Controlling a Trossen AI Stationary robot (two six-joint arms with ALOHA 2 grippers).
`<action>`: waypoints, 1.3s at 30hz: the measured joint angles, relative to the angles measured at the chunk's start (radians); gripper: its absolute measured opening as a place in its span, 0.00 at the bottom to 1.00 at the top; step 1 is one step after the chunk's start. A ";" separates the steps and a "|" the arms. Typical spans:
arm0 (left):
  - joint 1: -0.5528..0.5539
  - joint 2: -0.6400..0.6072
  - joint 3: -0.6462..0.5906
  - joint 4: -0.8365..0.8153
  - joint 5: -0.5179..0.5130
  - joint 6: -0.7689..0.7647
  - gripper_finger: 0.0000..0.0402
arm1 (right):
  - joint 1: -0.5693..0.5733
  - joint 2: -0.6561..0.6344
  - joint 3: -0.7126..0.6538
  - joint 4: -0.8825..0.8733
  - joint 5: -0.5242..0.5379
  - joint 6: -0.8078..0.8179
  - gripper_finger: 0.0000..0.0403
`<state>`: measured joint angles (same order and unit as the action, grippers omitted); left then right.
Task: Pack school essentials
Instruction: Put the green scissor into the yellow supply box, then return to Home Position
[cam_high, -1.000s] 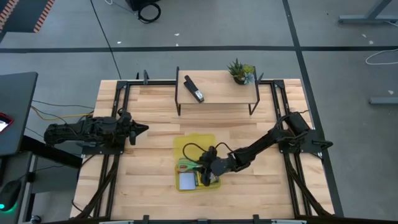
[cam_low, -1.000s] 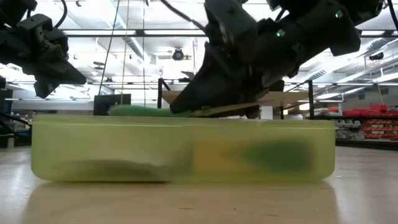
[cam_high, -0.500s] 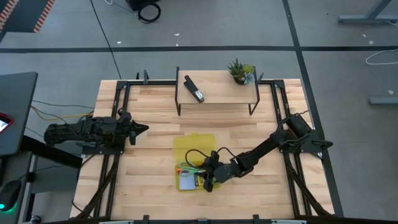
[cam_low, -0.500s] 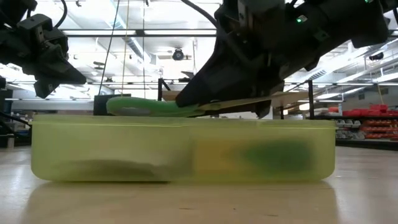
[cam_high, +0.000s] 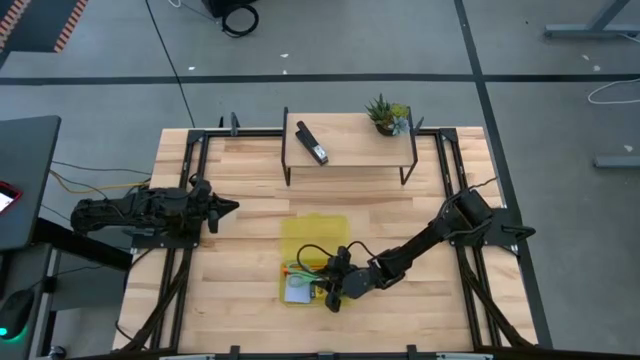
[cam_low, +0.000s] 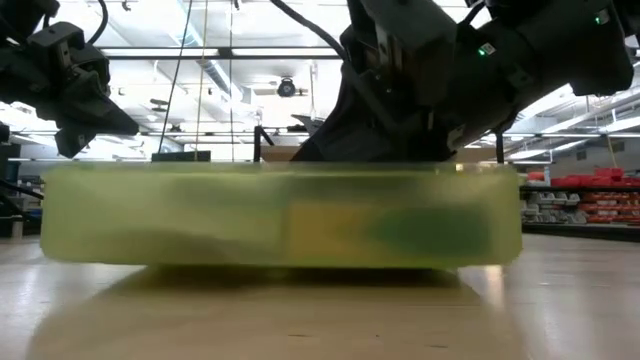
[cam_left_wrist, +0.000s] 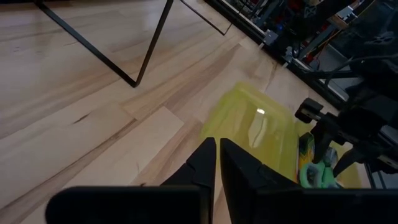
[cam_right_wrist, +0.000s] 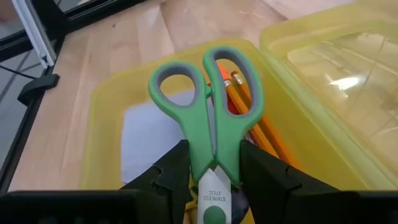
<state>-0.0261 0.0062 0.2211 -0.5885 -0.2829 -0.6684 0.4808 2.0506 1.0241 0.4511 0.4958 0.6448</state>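
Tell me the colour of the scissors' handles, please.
Green, with grey inner rings; the scissors show best in the right wrist view.

— What surrounds my table (cam_high: 250, 230)?

— A grey concrete floor (cam_high: 400, 40) crossed by dark lines, with a coiled black cable (cam_high: 240, 17) lying on it beyond the far edge. The table is pale wood planks inside a black frame.

— What stands at the far side?

— A wooden riser shelf (cam_high: 350, 145) on thin black legs, carrying a small potted plant (cam_high: 386, 114).

— What does the level camera show behind?

— A hall with ceiling light strips (cam_low: 210, 70) and red shelving (cam_low: 590, 195) at the right.
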 joint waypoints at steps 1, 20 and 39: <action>0.000 0.000 0.000 0.000 0.000 0.000 0.07 | 0.000 0.000 0.000 0.000 -0.004 -0.001 0.34; 0.000 0.000 0.000 0.000 0.000 0.000 0.08 | -0.002 -0.012 0.000 -0.026 -0.071 -0.054 0.40; 0.000 0.000 0.000 0.001 0.000 0.000 0.08 | -0.038 -0.046 0.000 -0.078 -0.177 -0.199 0.41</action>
<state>-0.0265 0.0063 0.2211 -0.5875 -0.2829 -0.6681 0.4425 2.0045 1.0241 0.3736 0.3187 0.4461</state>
